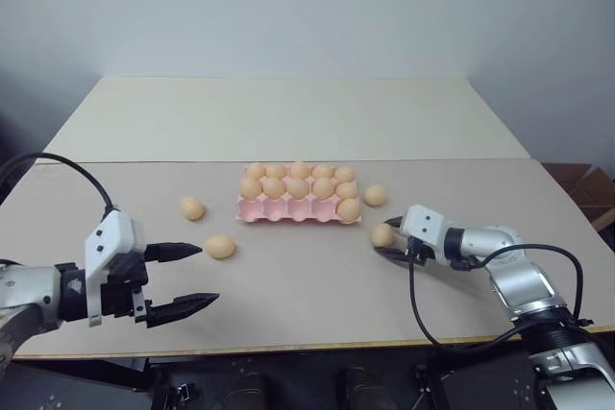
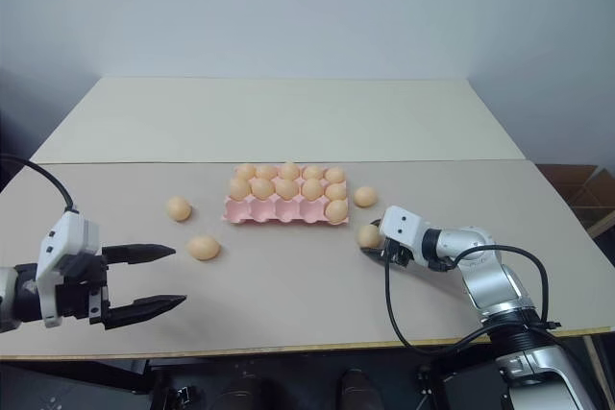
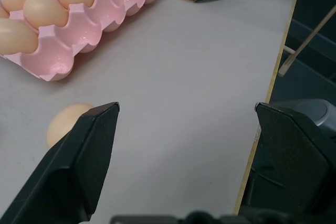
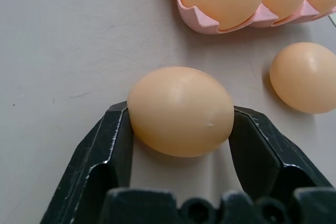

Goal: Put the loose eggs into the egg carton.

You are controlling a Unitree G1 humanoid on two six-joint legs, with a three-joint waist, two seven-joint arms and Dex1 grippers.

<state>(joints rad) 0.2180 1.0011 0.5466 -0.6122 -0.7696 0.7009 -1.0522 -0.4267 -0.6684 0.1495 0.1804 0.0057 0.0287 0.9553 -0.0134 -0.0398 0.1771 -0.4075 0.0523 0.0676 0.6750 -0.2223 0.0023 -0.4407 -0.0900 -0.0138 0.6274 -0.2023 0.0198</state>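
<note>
The pink egg carton (image 1: pixel 300 208) sits in the middle of the counter (image 1: pixel 317 276), with its long side running left to right. Eggs fill its two back rows, and one more egg sits in the right end cup of the front row. The other front cups are bare.

Four loose eggs lie on the counter. Two lie left of the carton (image 1: pixel 192 207) (image 1: pixel 220 247). One lies just right of it (image 1: pixel 375 195).

The right gripper (image 4: pixel 181 129) has its two fingers closed on the fourth egg (image 4: pixel 181 111), which lies on its side across the fingers.

The left gripper (image 1: pixel 187 280) hangs wide open, holding nothing.
</note>
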